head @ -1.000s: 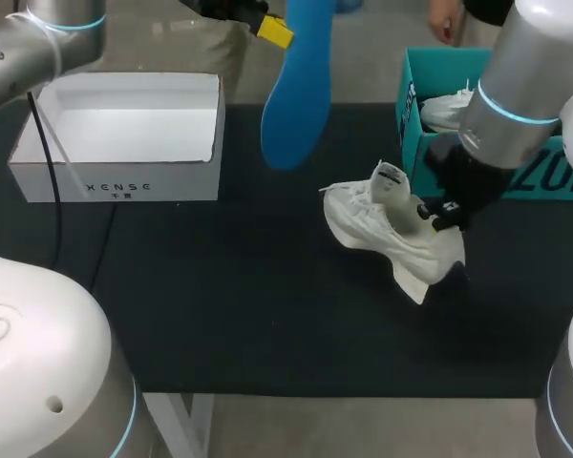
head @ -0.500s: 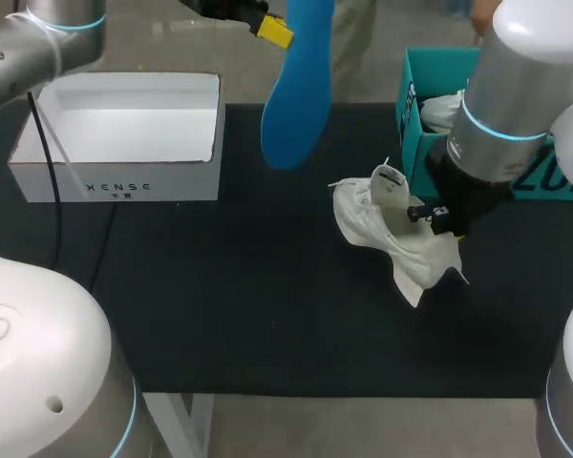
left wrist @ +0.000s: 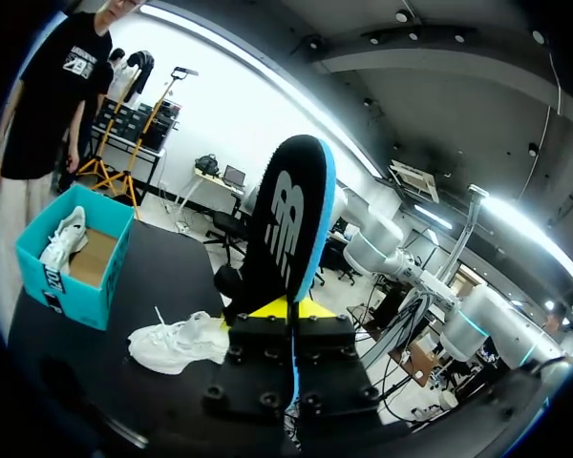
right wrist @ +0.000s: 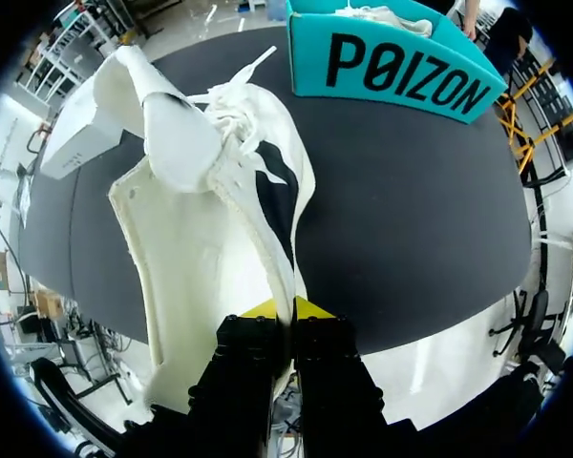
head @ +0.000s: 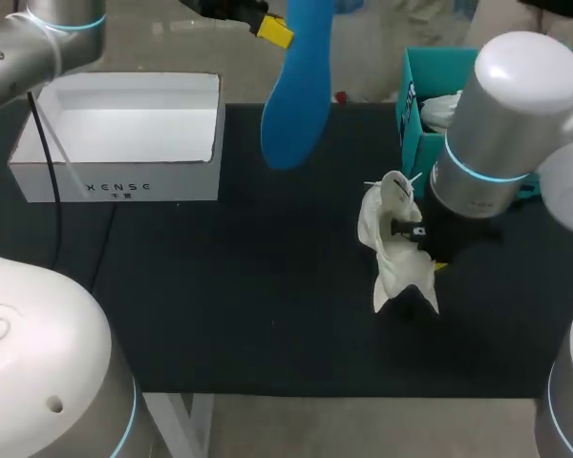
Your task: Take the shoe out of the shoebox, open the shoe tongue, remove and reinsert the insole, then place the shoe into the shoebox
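White shoe [head: 382, 253] now more upright

Two boxes, two shoes, one insole, two arms, one table.

On the one black table [head: 220, 286] I count two shoeboxes: one white box [head: 115, 176] and one teal box [head: 410, 143]. There are two white shoes, the held shoe [head: 393, 243] and a second shoe [head: 439, 110] that lies in the teal box. I see only one blue insole [head: 296, 95]. Two robot arms are here, each with one gripper: the left gripper [left wrist: 288, 307] and the right gripper [right wrist: 286, 307].
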You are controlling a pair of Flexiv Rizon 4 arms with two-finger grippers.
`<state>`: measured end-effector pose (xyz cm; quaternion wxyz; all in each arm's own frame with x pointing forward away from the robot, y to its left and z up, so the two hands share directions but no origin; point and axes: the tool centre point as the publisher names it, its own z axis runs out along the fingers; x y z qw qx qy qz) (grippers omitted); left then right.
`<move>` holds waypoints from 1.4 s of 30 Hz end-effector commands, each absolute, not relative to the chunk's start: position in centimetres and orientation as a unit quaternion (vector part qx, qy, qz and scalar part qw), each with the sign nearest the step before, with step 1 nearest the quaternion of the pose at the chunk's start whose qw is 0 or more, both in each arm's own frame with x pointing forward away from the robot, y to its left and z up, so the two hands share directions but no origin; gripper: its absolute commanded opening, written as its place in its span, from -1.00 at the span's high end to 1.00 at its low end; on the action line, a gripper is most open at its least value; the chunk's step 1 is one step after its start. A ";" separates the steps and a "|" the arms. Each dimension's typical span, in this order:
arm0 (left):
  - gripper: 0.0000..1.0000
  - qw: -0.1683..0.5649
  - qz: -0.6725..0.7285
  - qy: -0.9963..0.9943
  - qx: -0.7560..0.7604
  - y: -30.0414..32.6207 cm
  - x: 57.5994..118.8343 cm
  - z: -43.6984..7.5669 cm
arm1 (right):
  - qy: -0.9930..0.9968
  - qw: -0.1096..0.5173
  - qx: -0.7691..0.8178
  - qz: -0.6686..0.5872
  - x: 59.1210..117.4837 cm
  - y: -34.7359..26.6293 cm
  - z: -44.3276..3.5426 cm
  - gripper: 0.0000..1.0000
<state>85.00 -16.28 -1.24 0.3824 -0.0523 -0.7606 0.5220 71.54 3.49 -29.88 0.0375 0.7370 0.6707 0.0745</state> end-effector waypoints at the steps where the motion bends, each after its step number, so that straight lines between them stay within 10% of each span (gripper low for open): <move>1: 1.00 0.383 0.521 -0.761 -0.053 -16.3 85.1 -1.2 | 0.666 0.047 0.740 0.082 71.6 5.1 -31.5 1.00; 29: 1.00 0.383 0.521 -0.761 -0.053 -16.3 85.1 -1.2 | 0.623 0.000 0.770 0.135 70.3 6.4 -38.2 1.00; 30: 1.00 0.383 0.521 -0.761 -0.053 -16.3 85.1 -1.2 | 0.624 -0.004 0.769 0.134 70.3 6.6 -38.3 0.88; 32: 1.00 0.383 0.521 -0.761 -0.053 -16.3 85.1 -1.2 | 0.624 -0.005 0.769 0.137 70.3 6.8 -38.0 -0.65; 33: 1.00 0.383 0.521 -0.761 -0.053 -16.3 85.1 -1.2 | 0.628 -0.003 0.765 0.143 70.3 6.8 -37.7 -1.00; 42: 1.00 0.383 0.521 -0.761 -0.053 -16.3 85.1 -1.2 | 0.649 -0.027 0.731 0.208 70.2 6.5 -32.8 -1.00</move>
